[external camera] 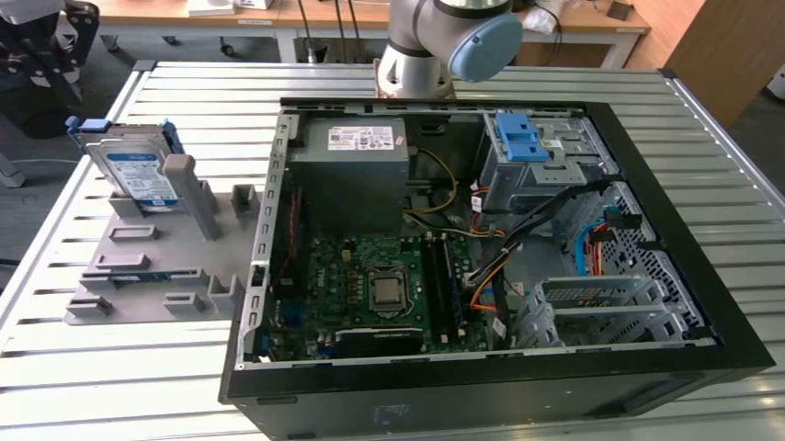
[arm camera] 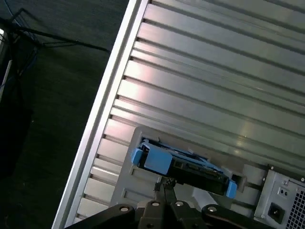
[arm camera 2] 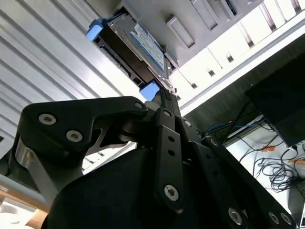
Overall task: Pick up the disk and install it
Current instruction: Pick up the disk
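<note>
Gripper point(arm camera: 164, 183) is empty, and its fingers point(arm camera 2: 165, 119) look pressed together at the tips, pinching nothing. In both wrist views they point toward the disk point(arm camera: 188, 167) but stand apart from it, no contact.

The disk point(external camera: 132, 170) stands on edge in a grey holder point(external camera: 147, 266) on the slatted bench point(external camera: 86, 386), label side showing and blue carrier corners sticking out at both ends. It sits at the exterior view's left of the open PC case point(external camera: 491, 400).

Step in hand, as I judge it: approach for the pick, w/ nothing lifted and install not begun.

The grab calls for the fingers to part first, then line up w/ the disk's thin edge (the holder's posts crowd it, so little room for skew).

Farther off inside the case, a grey cage point(external camera: 546, 170) w/ two blue latches is prob. the destination.
</note>
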Tool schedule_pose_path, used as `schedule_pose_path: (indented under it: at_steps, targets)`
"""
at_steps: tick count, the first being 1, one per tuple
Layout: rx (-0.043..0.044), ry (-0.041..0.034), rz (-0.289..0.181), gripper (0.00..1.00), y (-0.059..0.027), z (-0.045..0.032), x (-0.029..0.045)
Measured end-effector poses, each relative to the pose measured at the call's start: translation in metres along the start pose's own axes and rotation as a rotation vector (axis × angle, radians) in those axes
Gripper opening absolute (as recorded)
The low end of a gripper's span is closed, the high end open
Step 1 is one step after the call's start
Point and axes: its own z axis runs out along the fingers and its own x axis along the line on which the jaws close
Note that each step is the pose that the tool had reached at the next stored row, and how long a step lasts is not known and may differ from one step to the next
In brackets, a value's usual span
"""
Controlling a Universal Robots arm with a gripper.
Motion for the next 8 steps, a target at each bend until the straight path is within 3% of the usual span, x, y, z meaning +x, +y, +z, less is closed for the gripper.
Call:
schedule_pose_path:
  at_steps: [8]
  targets:
    - [-0.0008,0.0062,-0.145,0.11,0.0000,0.0007,0.0000]
